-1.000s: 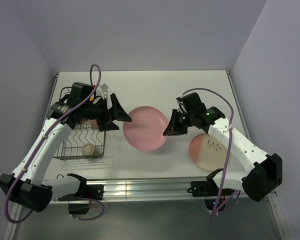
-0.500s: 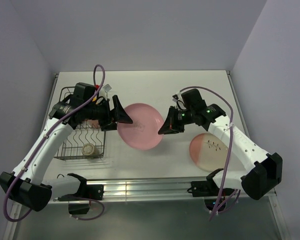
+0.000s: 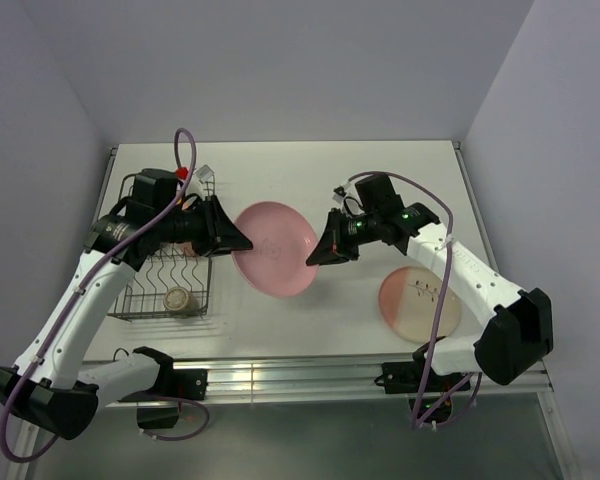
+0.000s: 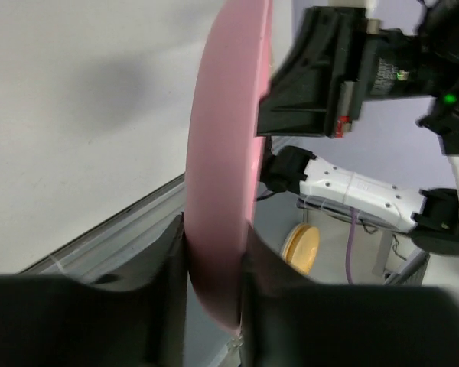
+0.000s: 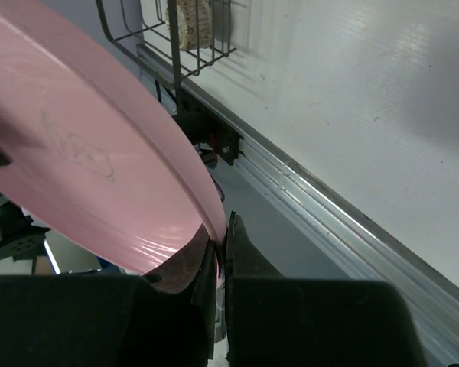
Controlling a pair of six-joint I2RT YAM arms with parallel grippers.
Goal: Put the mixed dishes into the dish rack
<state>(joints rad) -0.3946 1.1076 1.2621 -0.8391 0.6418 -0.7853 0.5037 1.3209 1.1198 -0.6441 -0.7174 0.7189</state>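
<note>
Only partly visible: dish rack (image 3: 148,290)

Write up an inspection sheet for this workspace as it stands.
Surface: white table, metal rail along its near edge.
Job's things: pink plate tilted, held by both grippers; two-tone plate flat on the right; cup in the rack on the left.
Clutter: nothing seen.
Grippers: left gripper and right gripper shut on opposite rims of the pink plate.
Cables: purple cables run along each arm, away from the dishes.
Surroundings: plain walls on three sides.
</note>
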